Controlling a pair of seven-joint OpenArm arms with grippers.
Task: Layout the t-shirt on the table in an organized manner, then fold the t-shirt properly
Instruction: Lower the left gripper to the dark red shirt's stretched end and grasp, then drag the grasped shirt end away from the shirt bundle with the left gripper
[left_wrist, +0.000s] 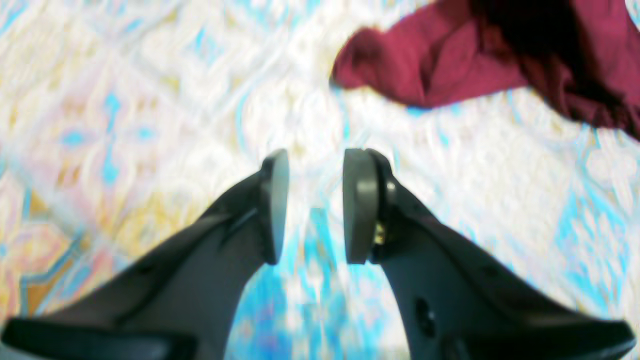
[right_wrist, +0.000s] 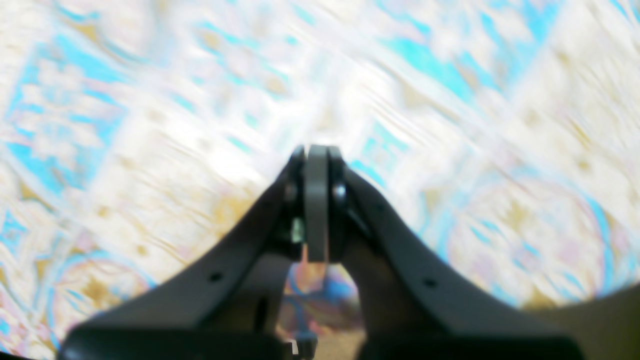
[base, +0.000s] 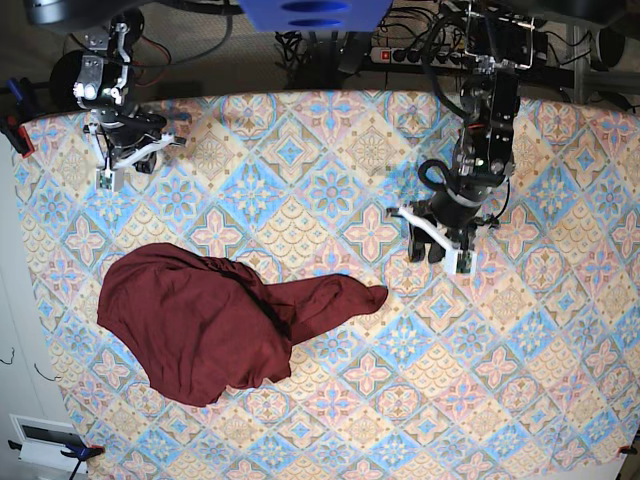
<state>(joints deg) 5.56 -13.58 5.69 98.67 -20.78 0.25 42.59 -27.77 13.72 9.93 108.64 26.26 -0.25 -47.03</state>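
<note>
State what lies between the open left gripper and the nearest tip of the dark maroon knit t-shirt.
Only bare patterned cloth of the table. In the base view, the left gripper stands apart from the dark maroon knit t-shirt, whose sleeve tip points towards it.

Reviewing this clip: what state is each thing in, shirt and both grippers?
t-shirt: crumpled in a heap, one sleeve stretched toward the left gripper, unfolded, held by neither gripper.
left gripper: open, empty, over bare cloth just short of the sleeve tip.
right gripper: shut, empty, far from the shirt.
table: patterned cloth lying flat.
</note>
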